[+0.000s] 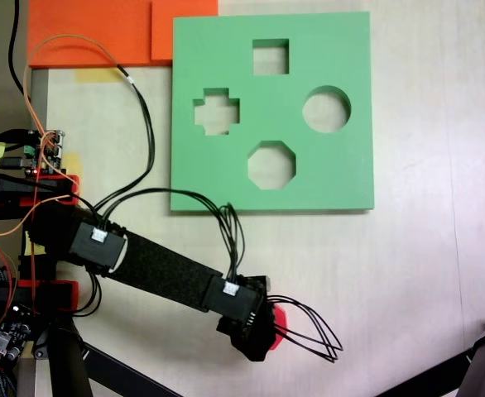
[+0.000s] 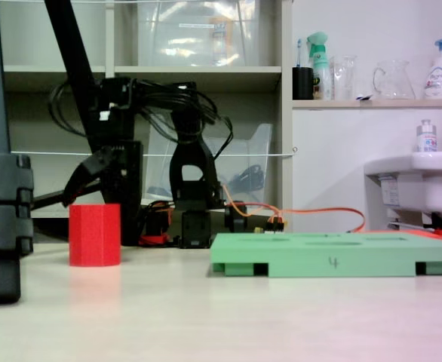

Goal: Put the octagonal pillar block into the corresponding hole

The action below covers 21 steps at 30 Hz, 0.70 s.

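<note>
One red octagonal pillar block stands upright on the table at the left of the low side-on fixed view, well apart from the green foam board at centre right. In the top-down fixed view only a small red edge of the block shows at lower centre, beside and partly beneath the black gripper. In the side-on fixed view the gripper hangs above and behind the block, angled down toward the left; whether its jaws are apart or together cannot be told in either fixed view, nor whether they touch the block. The arm runs from its base at the left edge of the top-down view down toward lower centre, with black cables looping off the wrist. The board lies flat in the upper centre of that view, well clear of the gripper, and carries four cut-outs: the corresponding hole, eight-sided, nearest the board's lower edge; a cross-shaped cut-out at left; a square cut-out at top; and a round cut-out at right. Orange foam sheets lie at the upper left, touching the board's upper left corner.
</note>
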Motion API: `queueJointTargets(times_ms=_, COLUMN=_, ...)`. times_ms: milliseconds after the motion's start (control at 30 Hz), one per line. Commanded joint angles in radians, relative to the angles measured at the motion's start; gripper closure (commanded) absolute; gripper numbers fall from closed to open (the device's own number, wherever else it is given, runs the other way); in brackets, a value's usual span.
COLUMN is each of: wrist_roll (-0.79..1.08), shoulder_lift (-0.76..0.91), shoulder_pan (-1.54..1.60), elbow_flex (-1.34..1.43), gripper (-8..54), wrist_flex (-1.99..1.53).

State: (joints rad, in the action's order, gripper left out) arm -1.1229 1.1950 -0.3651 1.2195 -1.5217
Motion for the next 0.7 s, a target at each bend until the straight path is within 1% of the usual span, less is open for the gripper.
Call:
queueJointTargets(times_ms=0, wrist_roll=0.002, shoulder_lift=0.006, shoulder_pan=-0.012, elbow_flex=-0.046, gripper=-6.7, wrist_flex=0.029)
queueJointTargets(times_ms=267, wrist_roll=0.008, shoulder_lift=-0.041, shoulder_pan=-0.014, elbow_flex=-0.032, gripper=-6.1, wrist_flex=0.061)
queueJointTargets(times_ms=333, wrist_roll=0.003, shoulder_lift=-0.054, shoulder_pan=-0.008, elbow_flex=-0.025, gripper=6.8, wrist_flex=0.061)
queueJointTargets(times_ms=400, wrist_roll=-0.002, shoulder_lift=-0.058, shoulder_pan=-0.021, elbow_flex=-0.006, gripper=13.4, wrist_flex=0.058)
queueJointTargets(times_ms=467, wrist_roll=-0.011, shoulder_lift=-0.061, shoulder_pan=-0.031, elbow_flex=0.009, gripper=15.0, wrist_flex=0.057)
queueJointTargets(times_ms=667, wrist_roll=-0.015, shoulder_lift=-0.084, shoulder_pan=-0.026, elbow_flex=0.012, gripper=16.2, wrist_flex=-0.006)
